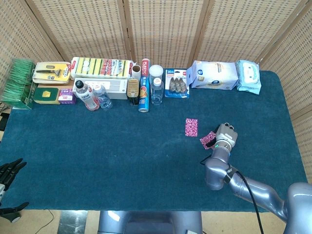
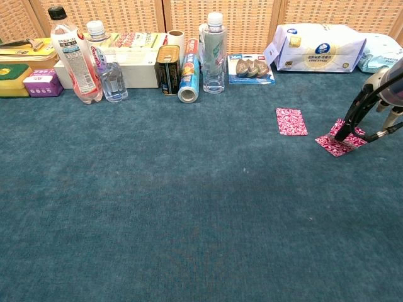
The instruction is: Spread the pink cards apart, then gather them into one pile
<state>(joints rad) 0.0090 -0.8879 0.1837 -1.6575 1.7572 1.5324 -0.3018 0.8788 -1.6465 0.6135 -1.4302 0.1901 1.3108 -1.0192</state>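
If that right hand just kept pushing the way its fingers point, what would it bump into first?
The right hand has its fingers angled down onto the small pile of pink cards, apparently touching it already. Continuing, it would likely just press them into the blue tablecloth; the single pink card lies apart.

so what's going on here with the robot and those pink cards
The robot's right hand has fingertips pressing down on a small overlapping bunch of pink cards near the right side of the blue table. One single pink card lies flat by itself just to the left, clear of the bunch. The left hand sits idle off the table's left edge, holding nothing. So the cards are partly spread, not yet in one pile.
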